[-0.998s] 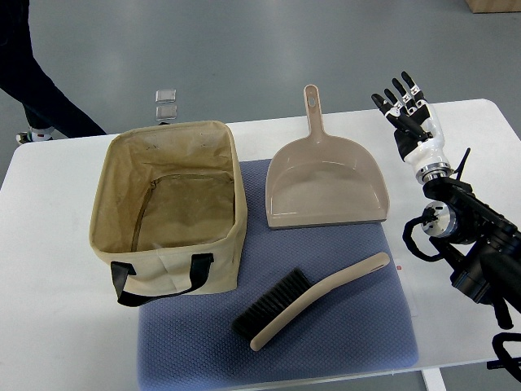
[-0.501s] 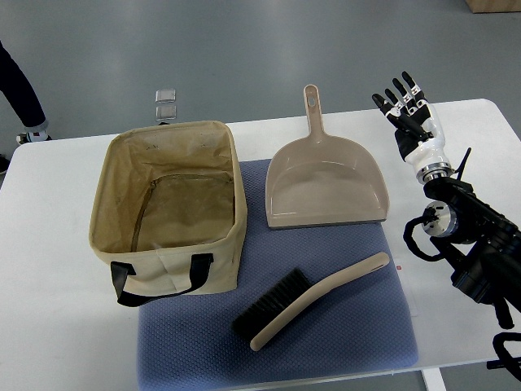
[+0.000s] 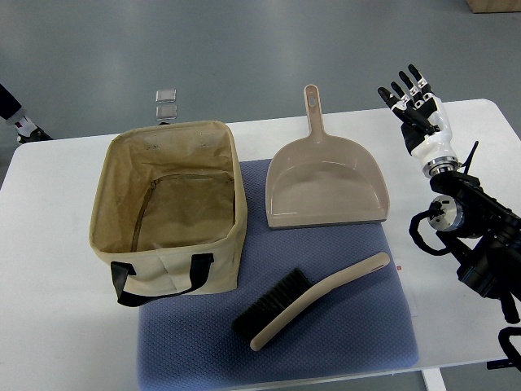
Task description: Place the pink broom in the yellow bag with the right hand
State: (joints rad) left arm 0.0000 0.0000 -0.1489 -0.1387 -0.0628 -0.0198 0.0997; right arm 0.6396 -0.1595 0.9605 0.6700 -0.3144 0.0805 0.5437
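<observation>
We see the right hand [image 3: 419, 114] as a white shell with black jointed fingers [image 3: 404, 92] carrying small pale segments near the knuckles. Below it sits a silver metal wrist ring [image 3: 440, 166], and from there the arm [image 3: 480, 236] is matte black, built of blocky housings with a round joint showing a pale disc at its centre. Thin black cables [image 3: 423, 236] loop out beside that joint, and one thin black wire rises near the wrist.
</observation>
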